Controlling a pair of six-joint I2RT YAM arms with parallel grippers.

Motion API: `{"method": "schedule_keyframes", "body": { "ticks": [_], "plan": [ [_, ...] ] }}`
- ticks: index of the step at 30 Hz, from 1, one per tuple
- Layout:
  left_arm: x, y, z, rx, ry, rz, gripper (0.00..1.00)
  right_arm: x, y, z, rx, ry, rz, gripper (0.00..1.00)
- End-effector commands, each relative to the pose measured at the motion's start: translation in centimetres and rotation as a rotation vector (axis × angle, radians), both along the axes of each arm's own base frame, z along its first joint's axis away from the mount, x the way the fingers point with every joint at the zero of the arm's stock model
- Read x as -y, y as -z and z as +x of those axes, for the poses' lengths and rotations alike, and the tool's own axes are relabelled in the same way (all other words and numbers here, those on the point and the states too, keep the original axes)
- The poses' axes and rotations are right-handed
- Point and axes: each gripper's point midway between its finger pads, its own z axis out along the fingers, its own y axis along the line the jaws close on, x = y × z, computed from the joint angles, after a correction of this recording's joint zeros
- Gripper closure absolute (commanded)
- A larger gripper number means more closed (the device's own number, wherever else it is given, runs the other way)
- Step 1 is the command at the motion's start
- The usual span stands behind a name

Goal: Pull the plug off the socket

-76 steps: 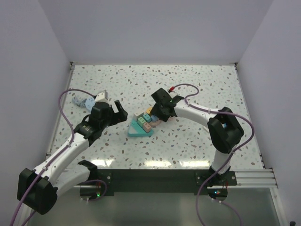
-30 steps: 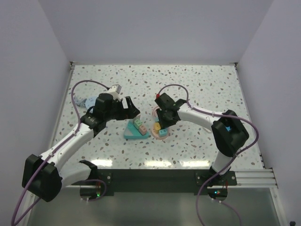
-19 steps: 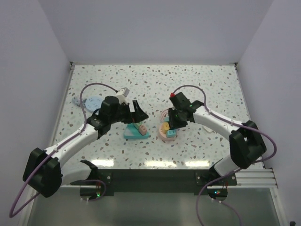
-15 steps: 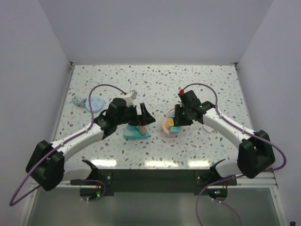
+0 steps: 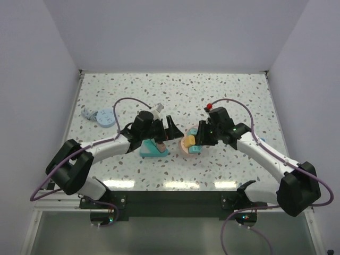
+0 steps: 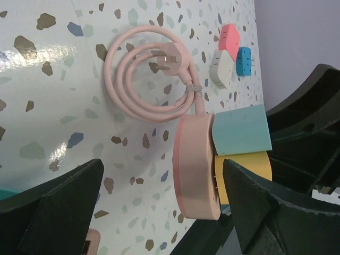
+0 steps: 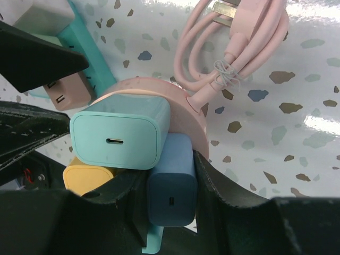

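A round pink socket (image 5: 185,149) carries a teal plug (image 7: 119,133), a yellow plug (image 7: 87,178) and a blue plug (image 7: 171,180). My right gripper (image 7: 170,199) is shut on the blue plug and holds the socket near the table's middle; it also shows in the top view (image 5: 198,140). My left gripper (image 5: 173,133) is open. In the left wrist view the socket (image 6: 196,164) is edge-on beyond its wide-spread fingers (image 6: 64,207), with no contact showing. The socket's pink cable (image 6: 143,74) hangs coiled above the table.
A teal triangular power strip (image 5: 153,150) with several plugs lies just left of the socket, under my left wrist. Loose pink, white and blue plugs (image 6: 229,50) lie beyond the cable. Blue discs (image 5: 103,116) lie at the far left.
My right gripper has carried the pink socket to the centre and turned it towards the left arm. My left gripper has moved right over the teal strip, its open fingers now just left of the socket.
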Motion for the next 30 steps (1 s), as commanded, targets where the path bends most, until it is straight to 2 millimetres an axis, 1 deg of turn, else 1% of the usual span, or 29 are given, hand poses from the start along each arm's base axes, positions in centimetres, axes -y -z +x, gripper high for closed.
{"method": "schedule_keyframes", "body": {
  "ticks": [1, 2, 6, 8, 9, 11, 12, 14, 15, 18, 20, 21, 22, 23, 26, 27, 29, 30],
  "plan": [
    [2.5, -3.4, 1.0, 0.07, 0.024, -0.113, 0.0, -2.4, -4.4, 1.5, 0.136, -0.035, 0.16, 1.0],
    [2.7, -3.1, 1.0, 0.06, 0.028, -0.112, 0.0, -2.6, -4.6, 1.7, 0.149, -0.041, 0.167, 1.0],
    [3.8, -2.9, 0.4, 0.045, 0.073, -0.123, 0.0, -2.8, -5.0, 1.9, 0.168, -0.049, 0.177, 1.0],
    [4.1, -2.8, 0.1, 0.044, 0.086, -0.125, 0.04, -2.8, -5.2, 2.1, 0.183, -0.055, 0.174, 1.0],
    [4.2, -2.8, 0.0, 0.042, 0.101, -0.129, 0.1, -2.9, -5.4, 2.2, 0.19, -0.058, 0.175, 1.0],
    [4.3, -2.6, -0.2, 0.039, 0.118, -0.127, 0.17, -2.9, -5.5, 2.3, 0.199, -0.069, 0.174, 1.0],
    [4.6, -2.9, -0.3, 0.041, 0.135, -0.138, 0.26, -2.9, -5.6, 2.3, 0.201, -0.068, 0.172, 1.0],
    [4.8, -2.5, -0.5, 0.026, 0.149, -0.143, 0.35, -2.8, -6.0, 2.6, 0.222, -0.063, 0.173, 1.0],
    [4.9, -2.5, -0.5, 0.021, 0.154, -0.145, 0.43, -2.8, -6.1, 2.6, 0.228, -0.063, 0.173, 1.0],
    [5.3, -2.1, -0.9, 0.001, 0.181, -0.15, 0.54, -2.6, -6.5, 2.9, 0.245, -0.047, 0.169, 1.0],
    [5.5, -2.0, -1.0, -0.004, 0.186, -0.154, 0.59, -2.4, -6.6, 3.3, 0.261, -0.029, 0.159, 1.0],
    [5.5, -2.1, -1.1, -0.006, 0.19, -0.157, 0.65, -2.3, -6.9, 3.4, 0.268, -0.024, 0.159, 1.0],
    [5.6, -2.2, -1.1, -0.003, 0.193, -0.159, 0.69, -2.3, -7.0, 3.5, 0.274, -0.024, 0.159, 1.0],
    [5.6, -2.0, -1.1, -0.004, 0.195, -0.158, 0.76, -2.3, -7.1, 3.6, 0.278, -0.021, 0.156, 1.0],
    [5.5, -1.6, -1.2, -0.009, 0.197, -0.149, 0.9, -2.4, -7.3, 3.7, 0.283, -0.022, 0.159, 1.0],
    [5.3, -1.2, -1.2, -0.017, 0.188, -0.138, 1.0, -2.4, -7.5, 3.7, 0.283, -0.024, 0.16, 1.0],
    [5.0, -0.6, -0.8, -0.012, 0.167, -0.111, 1.0, -2.4, -8.0, 3.6, 0.282, -0.038, 0.15, 1.0],
    [4.5, 0.1, -0.3, -0.018, 0.139, -0.079, 1.0, -2.1, -8.1, 3.6, 0.282, -0.035, 0.135, 1.0]
  ]
}}
